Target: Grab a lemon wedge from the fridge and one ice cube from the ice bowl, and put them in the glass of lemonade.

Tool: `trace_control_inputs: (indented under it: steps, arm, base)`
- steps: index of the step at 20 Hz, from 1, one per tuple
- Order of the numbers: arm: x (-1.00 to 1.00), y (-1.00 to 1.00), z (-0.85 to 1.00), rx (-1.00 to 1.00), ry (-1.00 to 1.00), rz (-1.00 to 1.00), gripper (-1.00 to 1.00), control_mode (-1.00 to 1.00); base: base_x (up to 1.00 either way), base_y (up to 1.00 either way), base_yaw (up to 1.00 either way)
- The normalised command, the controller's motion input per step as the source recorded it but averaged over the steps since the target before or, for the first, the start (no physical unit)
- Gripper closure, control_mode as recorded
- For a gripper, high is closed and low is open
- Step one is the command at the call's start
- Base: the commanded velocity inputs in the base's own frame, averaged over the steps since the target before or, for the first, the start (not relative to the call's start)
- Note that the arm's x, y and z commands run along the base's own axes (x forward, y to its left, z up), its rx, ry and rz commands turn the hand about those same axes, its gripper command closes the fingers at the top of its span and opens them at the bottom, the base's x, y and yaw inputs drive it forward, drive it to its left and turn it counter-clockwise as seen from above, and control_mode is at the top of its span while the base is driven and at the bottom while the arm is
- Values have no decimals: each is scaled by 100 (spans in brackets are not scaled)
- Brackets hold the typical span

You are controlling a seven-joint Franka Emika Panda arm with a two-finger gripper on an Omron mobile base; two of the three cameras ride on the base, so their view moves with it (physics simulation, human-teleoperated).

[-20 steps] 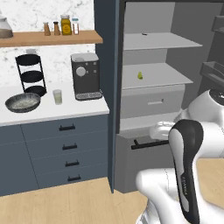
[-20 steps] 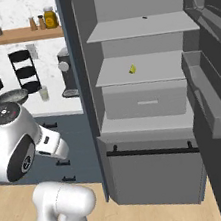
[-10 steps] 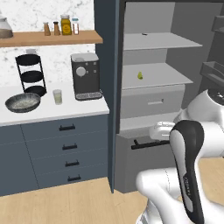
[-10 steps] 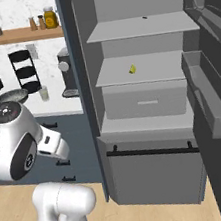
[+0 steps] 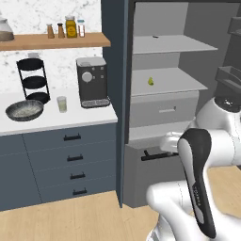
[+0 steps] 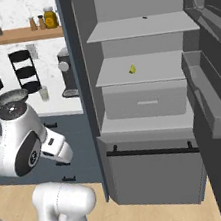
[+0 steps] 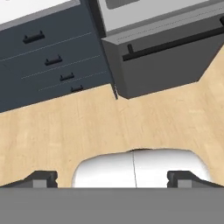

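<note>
Yellow lemon wedge (image 6: 133, 69), dark grey fridge (image 6: 78, 87).

Fridge (image 6: 158, 173): matt dark grey casing, smooth pale grey shelves, black bar handles.
Door bins (image 6: 210, 102): translucent grey plastic.
Bench (image 5: 52, 123): smooth plain white top over matt blue-grey drawer fronts.
Wall (image 5: 28, 52): white marble look with grey veins.
Shelf (image 5: 54, 41): light wood.
Floor (image 7: 109, 127): pale wood planks, fine grain.
Ice bowl (image 5: 24, 110): dark speckled rim, pale inside.
Glass of lemonade (image 5: 61, 104): clear glass.
Coffee machine (image 5: 92, 82): black and silver, slight sheen.
Rack (image 5: 34, 81): matt black.
</note>
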Motion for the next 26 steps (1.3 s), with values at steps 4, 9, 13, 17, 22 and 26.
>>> trace_control_inputs:
  steps: [4,9,13,17,22,26]
  arm:
    - [-5,-49,-31,0,0,-9,-100,-100]
    - [-36,-40,-11,0,-3,-3,-100,-100]
    - [-15,50,-10,-6,-16,4,-100,-100]
    - [0,40,-3,-3,-19,8,-100,-100]
    - [0,28,0,0,-8,3,-100,-100]
    - [0,0,0,0,0,0,-100,-100]
  base:
    - [0,0,0]
    - [0,0,0]
    - [0,0,0]
    - [0,0,0]
    - [0,0,0]
    - [0,0,0]
